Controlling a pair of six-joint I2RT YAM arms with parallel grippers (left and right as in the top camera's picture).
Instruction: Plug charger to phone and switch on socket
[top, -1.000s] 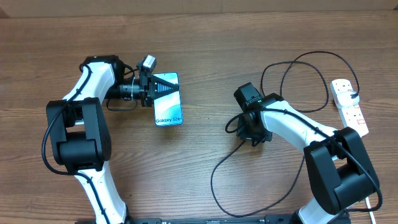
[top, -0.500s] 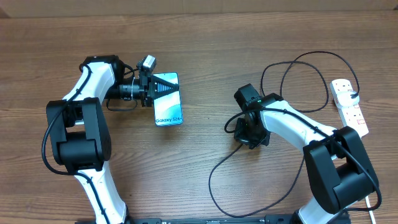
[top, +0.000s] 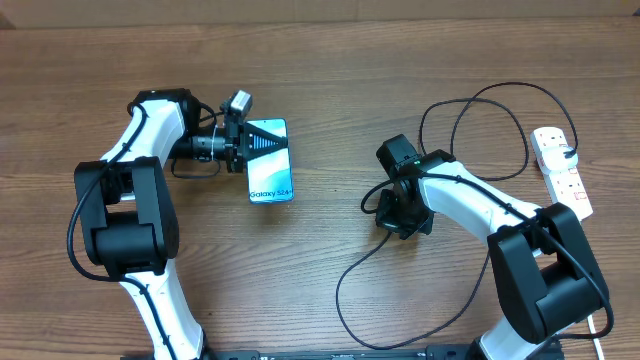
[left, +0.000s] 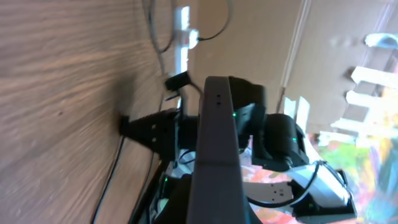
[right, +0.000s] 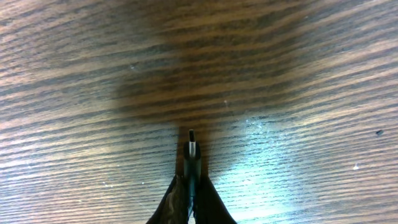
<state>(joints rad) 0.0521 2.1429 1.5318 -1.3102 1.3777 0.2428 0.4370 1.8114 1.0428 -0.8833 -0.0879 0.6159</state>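
Note:
The phone (top: 270, 160), its light-blue screen lit, is held up left of centre above the table. My left gripper (top: 240, 146) is shut on its left edge. In the left wrist view the phone (left: 216, 143) shows edge-on as a dark bar. The charger (top: 470, 105) is a thin black cable looping from the white socket (top: 563, 172) at the far right to my right gripper (top: 393, 212). That gripper (right: 191, 185) is shut on the charger's connector tip (right: 192, 149), which points forward just above the wood. The charger's black plug (top: 569, 152) sits in the socket.
A long loop of the cable (top: 345, 290) trails over the table in front of my right arm. The right arm (left: 261, 124) fills the background of the left wrist view. The socket's white cord (top: 600, 322) runs off the front right corner.
My right gripper has closed its fingers onto the connector tip and shifted slightly. The left gripper and the phone have stayed where they were.

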